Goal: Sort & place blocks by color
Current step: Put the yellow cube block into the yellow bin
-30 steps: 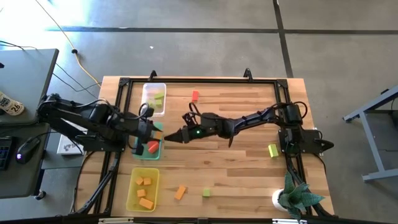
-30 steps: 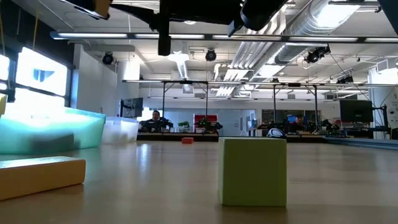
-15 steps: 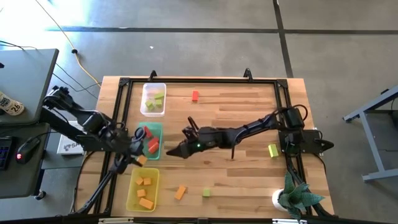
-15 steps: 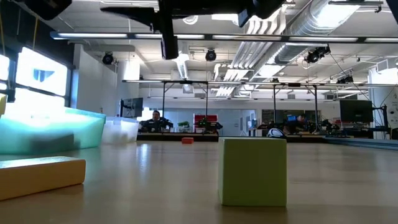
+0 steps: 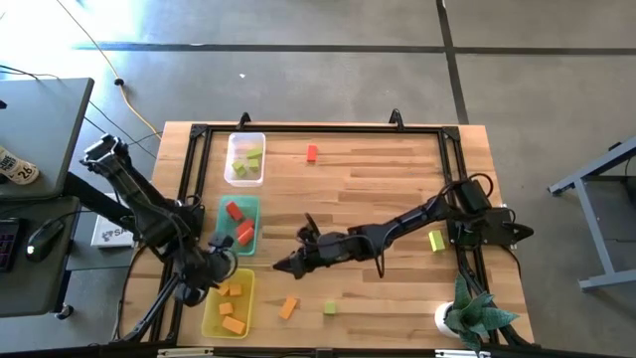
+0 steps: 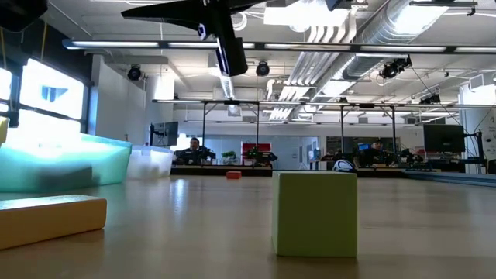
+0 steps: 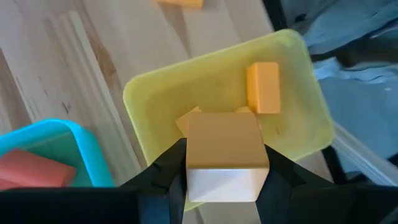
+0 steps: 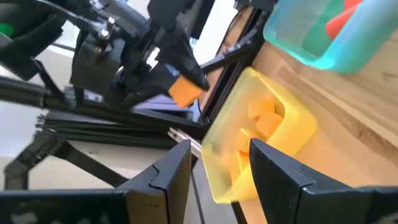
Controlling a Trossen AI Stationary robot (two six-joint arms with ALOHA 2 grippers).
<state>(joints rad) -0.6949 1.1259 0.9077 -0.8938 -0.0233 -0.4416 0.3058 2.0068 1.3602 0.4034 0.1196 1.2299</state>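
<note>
**A:** What is seen nearest the low camera?

**B:** A yellow-green cube (image 6: 315,214) is seen standing on the table (image 5: 378,189), with an orange bar (image 6: 48,219) lying beside it. Neither is touched.

**A:** And what is held?

**B:** An orange block (image 7: 225,155) is clamped between the closed fingers of the left gripper (image 7: 217,177). It is carried directly above the yellow tray (image 7: 311,118), at the end nearer the green tray (image 5: 241,212), where red blocks (image 5: 238,223) are kept. Orange blocks (image 5: 231,307) are already lying in the yellow tray, so a release straight down seems all that is called for.

**A:** Where is the right gripper found?

**B:** The right gripper (image 5: 282,266) is stretched across the table, its fingers parted and nothing held. The orange bar (image 5: 288,307) is lying just ahead and toward the front edge, its long axis angled to the table's edge. This arm is judged the nearer one for it.

**A:** Farther off?

**B:** A red block (image 5: 312,153) is left near the clear tray (image 5: 245,159).
</note>
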